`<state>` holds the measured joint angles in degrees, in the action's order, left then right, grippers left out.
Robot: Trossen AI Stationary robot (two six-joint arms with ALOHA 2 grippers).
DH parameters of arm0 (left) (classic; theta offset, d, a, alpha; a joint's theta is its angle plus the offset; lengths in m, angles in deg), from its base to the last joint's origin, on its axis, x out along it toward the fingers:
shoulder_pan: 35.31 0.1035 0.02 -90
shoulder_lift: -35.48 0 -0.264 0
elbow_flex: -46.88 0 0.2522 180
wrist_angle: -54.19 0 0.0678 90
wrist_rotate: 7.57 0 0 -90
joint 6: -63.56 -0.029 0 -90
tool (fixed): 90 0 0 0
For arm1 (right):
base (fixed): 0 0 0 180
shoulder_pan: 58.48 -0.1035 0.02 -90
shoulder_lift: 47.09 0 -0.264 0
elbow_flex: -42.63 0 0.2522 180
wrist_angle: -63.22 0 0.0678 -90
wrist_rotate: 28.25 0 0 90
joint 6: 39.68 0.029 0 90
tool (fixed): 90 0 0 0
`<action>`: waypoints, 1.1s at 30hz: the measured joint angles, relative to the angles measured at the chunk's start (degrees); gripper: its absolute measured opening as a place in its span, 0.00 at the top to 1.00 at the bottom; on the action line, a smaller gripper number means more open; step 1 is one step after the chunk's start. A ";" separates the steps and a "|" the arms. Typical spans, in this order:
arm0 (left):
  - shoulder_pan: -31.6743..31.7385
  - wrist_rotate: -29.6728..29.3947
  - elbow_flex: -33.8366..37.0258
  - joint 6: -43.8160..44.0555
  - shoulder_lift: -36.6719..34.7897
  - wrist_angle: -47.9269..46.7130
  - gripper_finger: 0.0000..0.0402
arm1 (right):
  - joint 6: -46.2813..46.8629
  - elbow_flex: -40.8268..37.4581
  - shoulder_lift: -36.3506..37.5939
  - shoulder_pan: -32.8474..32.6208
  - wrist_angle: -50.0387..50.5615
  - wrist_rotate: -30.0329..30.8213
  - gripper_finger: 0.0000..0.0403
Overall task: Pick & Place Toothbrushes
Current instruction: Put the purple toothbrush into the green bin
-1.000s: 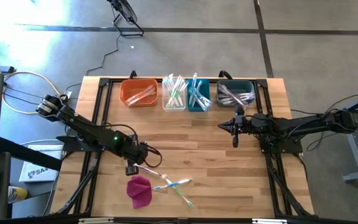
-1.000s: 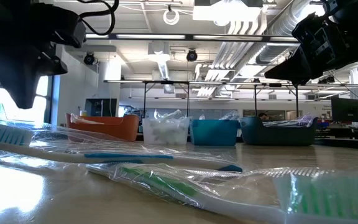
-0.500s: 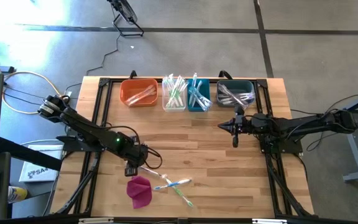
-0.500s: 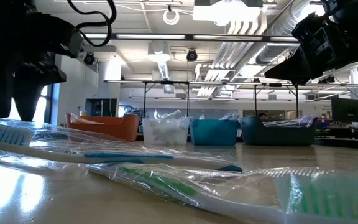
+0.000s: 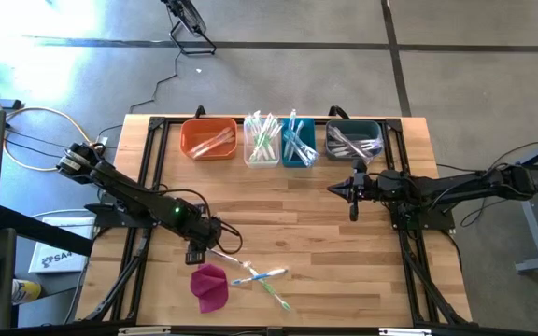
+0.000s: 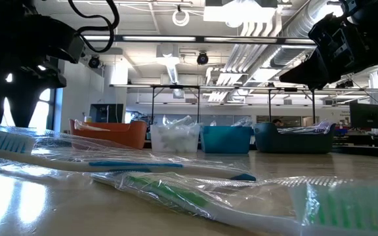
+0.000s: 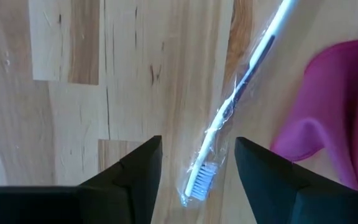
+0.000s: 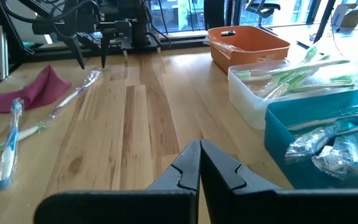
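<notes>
Toothbrush (image 7: 227, 118) in its clear wrapper lies flat beside the magenta cloth (image 7: 328, 118), between the left gripper's (image 7: 197, 163) spread fingers, so lower straight and close squarely across the handle.

White-handled toothbrush (image 7: 229, 112): wrapped in clear film, laid flat and slanted on the table, bristle end between the left gripper's (image 7: 197, 163) spread fingers.
Blue toothbrush (image 5: 255, 275): wrapped, laid flat.
Green toothbrush (image 5: 274, 293): wrapped, crossed beneath the blue one.
Remaining toothbrushes (image 5: 261, 137): sorted in bins.
</notes>
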<state>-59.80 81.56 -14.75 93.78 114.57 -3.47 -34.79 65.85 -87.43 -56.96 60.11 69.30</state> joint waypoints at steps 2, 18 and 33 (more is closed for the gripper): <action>0.00 -0.10 0.00 0.00 0.00 -0.01 0.51 | 0.00 0.00 0.02 -0.01 -0.01 -0.02 0.99; -1.67 -0.56 2.11 0.10 1.66 0.81 0.51 | 0.04 0.00 0.02 -0.02 0.03 -0.37 0.99; -3.30 -0.13 2.75 0.04 6.91 5.50 0.51 | 1.11 0.00 0.02 0.00 0.33 -0.26 0.99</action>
<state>-63.10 81.43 -12.00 93.83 121.48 2.03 -33.68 65.85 -87.41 -56.96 60.45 69.04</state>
